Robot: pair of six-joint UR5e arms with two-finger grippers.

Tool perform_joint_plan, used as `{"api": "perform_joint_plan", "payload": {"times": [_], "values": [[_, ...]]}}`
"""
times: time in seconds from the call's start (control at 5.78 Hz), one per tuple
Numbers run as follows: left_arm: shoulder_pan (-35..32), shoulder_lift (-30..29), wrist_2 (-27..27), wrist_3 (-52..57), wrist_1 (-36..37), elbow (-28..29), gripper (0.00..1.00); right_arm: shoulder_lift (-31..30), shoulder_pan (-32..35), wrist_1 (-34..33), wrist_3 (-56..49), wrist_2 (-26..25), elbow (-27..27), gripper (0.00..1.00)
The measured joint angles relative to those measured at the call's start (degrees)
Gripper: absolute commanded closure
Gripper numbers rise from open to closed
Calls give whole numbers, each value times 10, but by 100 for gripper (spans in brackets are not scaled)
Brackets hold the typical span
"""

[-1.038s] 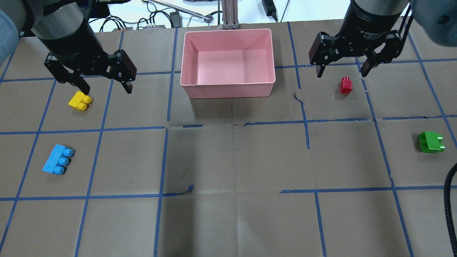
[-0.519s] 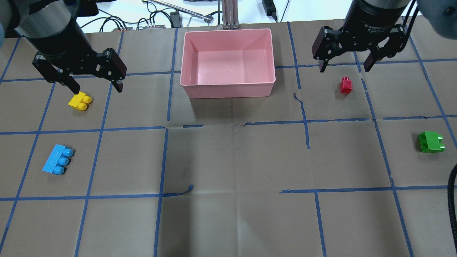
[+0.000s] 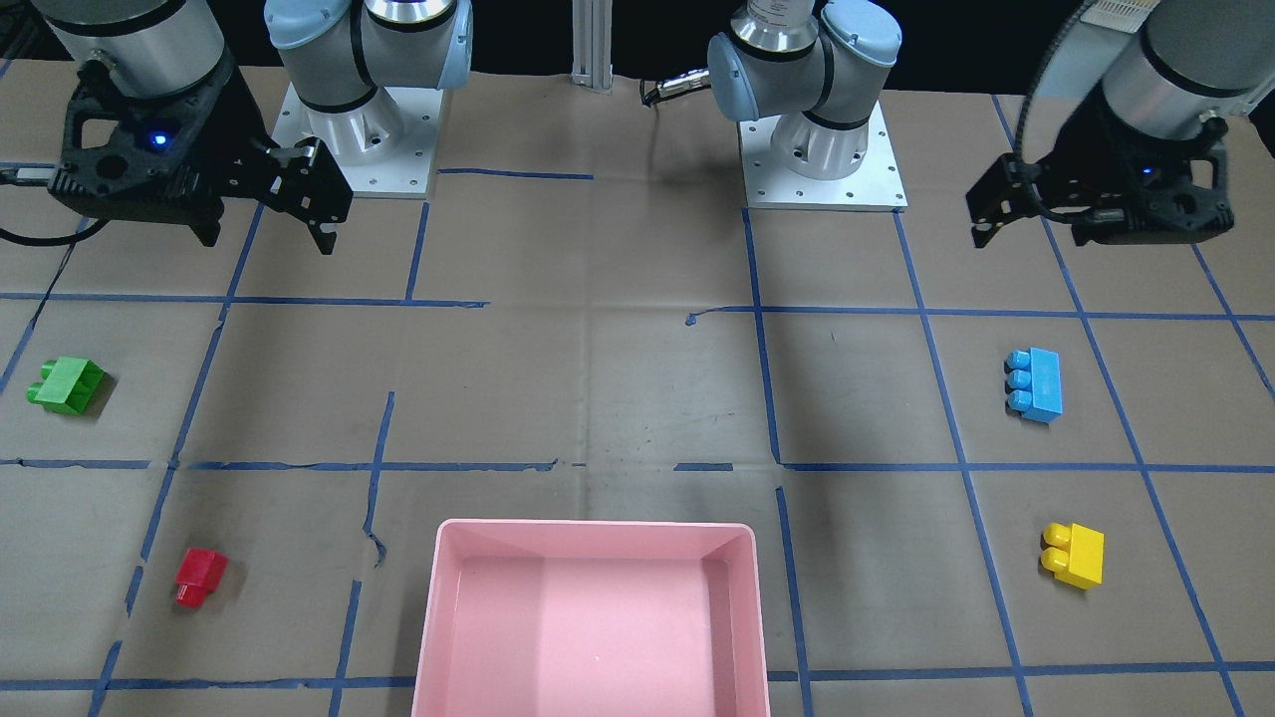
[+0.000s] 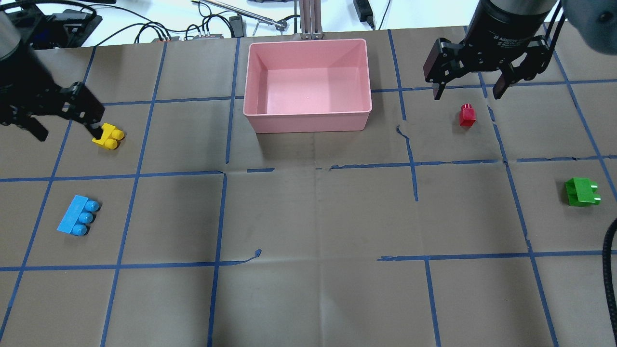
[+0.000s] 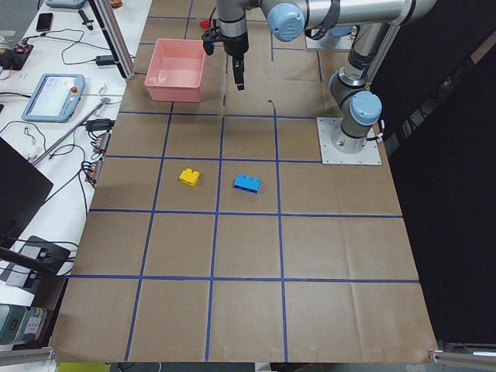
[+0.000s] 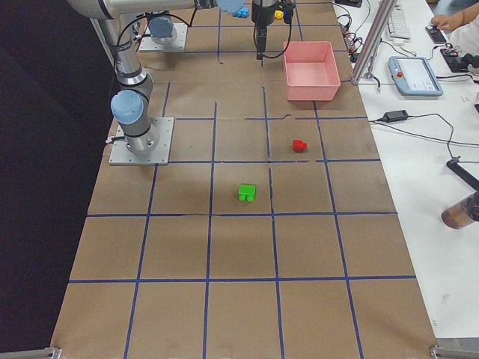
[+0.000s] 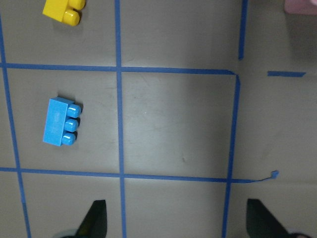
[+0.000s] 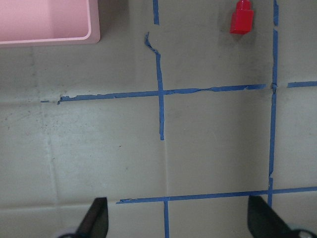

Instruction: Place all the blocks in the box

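The pink box [image 4: 308, 121] stands empty at the table's far middle. The yellow brick [image 4: 109, 137] and the light blue brick [image 4: 77, 215] lie on the left. The red brick [image 4: 467, 115] and the green brick [image 4: 582, 192] lie on the right. My left gripper [image 4: 67, 130] is open and empty, high above the table just left of the yellow brick. Its wrist view shows the blue brick [image 7: 60, 121] and the yellow brick [image 7: 63, 9]. My right gripper [image 4: 467, 94] is open and empty, raised just behind the red brick [image 8: 241, 20].
Blue tape lines grid the brown table. Cables and a metal post [image 4: 311, 19] sit beyond the far edge. A black cable [image 4: 610, 270] hangs at the right edge. The two arm bases [image 3: 822, 149] stand on the robot's side.
My left gripper has swung left, from behind the yellow brick to just left of it. My right gripper has shifted slightly away from the red brick. No brick has moved.
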Motion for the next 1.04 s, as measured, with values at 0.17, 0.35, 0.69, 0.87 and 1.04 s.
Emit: {"api": "perform_joint_plan", "payload": {"times": [0.17, 0.35, 0.69, 0.87, 1.04], "values": [[53, -2, 11, 88, 25, -28, 1, 1, -31, -3, -25, -2, 1, 0], [97, -7, 15, 172, 70, -61, 1, 6, -78, -5, -72, -5, 1, 0], [159, -39, 15, 290, 197, -129, 1, 33, -209, -6, -200, -11, 2, 0], [183, -62, 7, 316, 254, -159, 2, 50, -283, -17, -248, -27, 2, 0], [198, -78, -7, 335, 294, -184, 3, 68, -342, -45, -290, -47, 6, 0]]}}
